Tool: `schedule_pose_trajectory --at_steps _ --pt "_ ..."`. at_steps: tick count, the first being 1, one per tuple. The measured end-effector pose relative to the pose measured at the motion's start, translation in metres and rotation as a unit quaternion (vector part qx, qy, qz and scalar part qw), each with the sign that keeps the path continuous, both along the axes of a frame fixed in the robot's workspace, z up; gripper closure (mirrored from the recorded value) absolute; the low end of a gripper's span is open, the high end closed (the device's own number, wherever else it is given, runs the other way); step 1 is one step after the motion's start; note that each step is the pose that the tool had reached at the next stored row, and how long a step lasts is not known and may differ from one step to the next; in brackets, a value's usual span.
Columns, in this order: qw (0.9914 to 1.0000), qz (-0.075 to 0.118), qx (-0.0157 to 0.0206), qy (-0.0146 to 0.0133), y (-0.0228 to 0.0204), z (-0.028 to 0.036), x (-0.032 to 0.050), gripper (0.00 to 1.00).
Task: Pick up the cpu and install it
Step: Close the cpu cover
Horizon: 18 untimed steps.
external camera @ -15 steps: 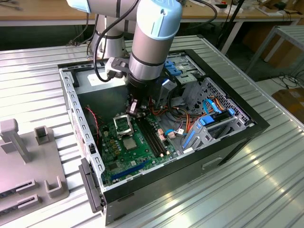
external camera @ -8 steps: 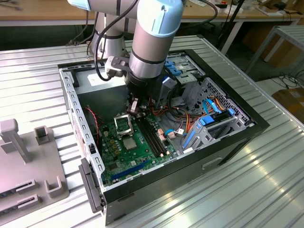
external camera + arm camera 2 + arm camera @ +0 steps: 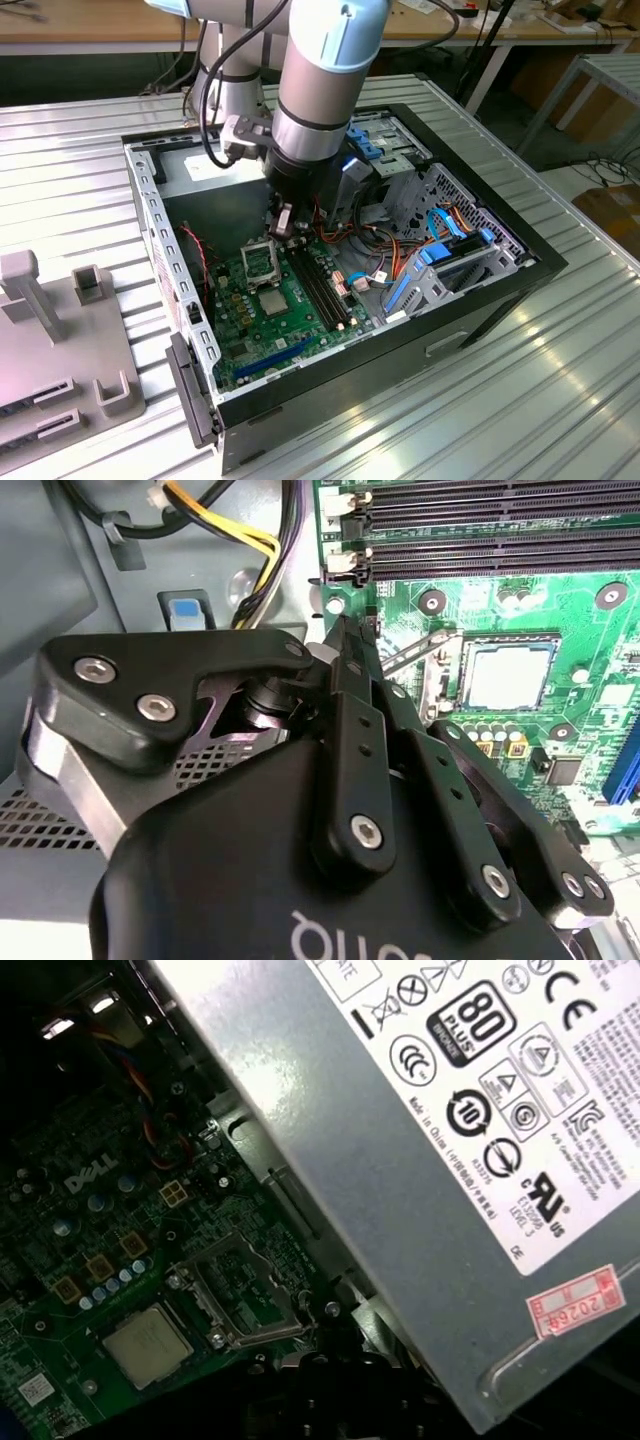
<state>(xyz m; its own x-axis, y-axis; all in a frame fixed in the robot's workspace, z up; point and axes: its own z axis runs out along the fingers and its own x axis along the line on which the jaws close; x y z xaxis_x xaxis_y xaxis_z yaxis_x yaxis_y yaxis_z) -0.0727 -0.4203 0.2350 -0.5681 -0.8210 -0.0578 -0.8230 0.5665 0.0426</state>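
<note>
The cpu point(image 3: 272, 303) is a small silver-grey square lying flat in its place on the green motherboard point(image 3: 250, 335). It also appears in both wrist views point(image 3: 508, 675) point(image 3: 148, 1345). Beside it the black-and-silver socket frame point(image 3: 258, 262) point(image 3: 240, 1295) stands flipped open, and a thin metal lever point(image 3: 418, 651) sticks out at an angle. My gripper point(image 3: 285, 233) point(image 3: 347, 630) hangs inside the case just above the board, beside the open frame and a short way from the cpu. Its black fingers point(image 3: 352, 730) are drawn together at the tips, and I see nothing between them.
The open computer case point(image 3: 150, 215) walls the board in. A silver power supply point(image 3: 450, 1160) sits close by the socket. Black memory slots point(image 3: 322, 285) point(image 3: 480, 520), yellow-and-black cables point(image 3: 235, 530) and a blue drive cage point(image 3: 450, 265) crowd the far side. Grey fixtures point(image 3: 60, 330) stand on the table at the exterior view's left.
</note>
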Motion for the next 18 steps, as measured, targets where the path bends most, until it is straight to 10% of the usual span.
schedule_pose_trajectory --at_steps 18 --pt "0.99930 0.037 0.0000 0.0000 0.0003 0.0092 0.0000 0.89"
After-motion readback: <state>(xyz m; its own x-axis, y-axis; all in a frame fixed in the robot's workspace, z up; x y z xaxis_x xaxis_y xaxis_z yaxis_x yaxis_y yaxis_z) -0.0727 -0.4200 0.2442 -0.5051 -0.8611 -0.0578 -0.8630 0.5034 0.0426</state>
